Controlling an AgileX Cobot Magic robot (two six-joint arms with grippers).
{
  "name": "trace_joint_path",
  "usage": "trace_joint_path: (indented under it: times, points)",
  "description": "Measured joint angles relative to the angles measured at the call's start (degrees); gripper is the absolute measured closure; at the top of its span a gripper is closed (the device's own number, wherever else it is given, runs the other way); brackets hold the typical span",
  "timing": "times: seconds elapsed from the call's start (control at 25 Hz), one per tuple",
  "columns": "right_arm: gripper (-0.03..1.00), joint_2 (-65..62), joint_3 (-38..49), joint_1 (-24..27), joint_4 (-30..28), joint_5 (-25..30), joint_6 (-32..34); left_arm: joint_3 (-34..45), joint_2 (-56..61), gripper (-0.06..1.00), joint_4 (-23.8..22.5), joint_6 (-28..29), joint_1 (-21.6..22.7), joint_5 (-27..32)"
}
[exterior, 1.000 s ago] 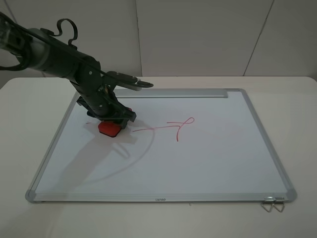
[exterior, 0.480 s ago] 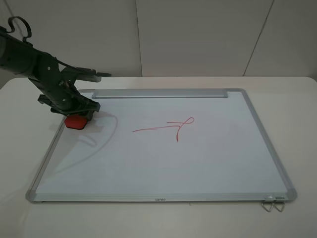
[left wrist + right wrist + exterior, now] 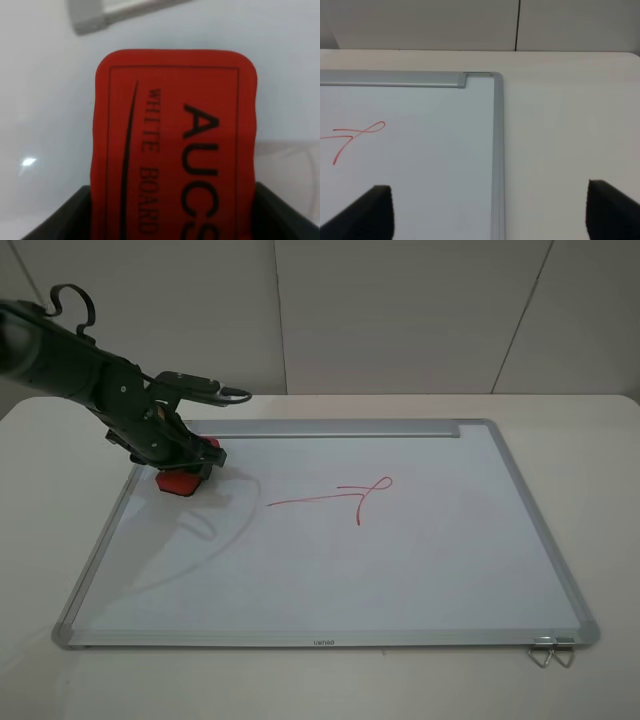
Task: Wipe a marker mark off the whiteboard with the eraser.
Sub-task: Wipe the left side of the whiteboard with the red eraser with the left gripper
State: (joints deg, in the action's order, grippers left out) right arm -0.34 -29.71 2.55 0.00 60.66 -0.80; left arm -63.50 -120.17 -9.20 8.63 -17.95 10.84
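- White table (image 3: 610, 470) and pale wall panels frame my view; the whiteboard (image 3: 400, 560) lies flat on the table.
- My left gripper (image 3: 186, 468) is clamped on the eraser (image 3: 178, 482), with a dark finger pressed against each long side.
- From the left wrist camera I see the eraser's red top with dark lettering facing up at me.
- I see the eraser down on the board near the far left corner, just inside the left frame and close to the metal tray strip (image 3: 320, 429).
- Well apart from it, toward the middle of the board, runs a long red line (image 3: 335, 498) ending in a loop.
- My right gripper (image 3: 490, 215) hangs with its fingers spread wide and nothing between them, away from the board, facing its far right corner.
- Two small metal clips (image 3: 550, 653) sit at the board's near right corner.
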Motion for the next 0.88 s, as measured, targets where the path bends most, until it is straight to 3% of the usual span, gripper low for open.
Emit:
trace_joint_path:
  times: [0.4, 0.72, 0.88]
  points:
    - [0.27, 0.0, 0.0, 0.0, 0.0, 0.0, 0.0, -3.32, -3.11, 0.37, 2.96, 0.22, -8.9, -3.2]
    - [0.27, 0.0, 0.0, 0.0, 0.0, 0.0, 0.0, -3.51, -2.9, 0.37, 3.14, 0.46, -8.34, -1.01]
    - [0.27, 0.0, 0.0, 0.0, 0.0, 0.0, 0.0, -0.06, -0.34, 0.37, 1.87, 5.02, -6.67, 0.39]
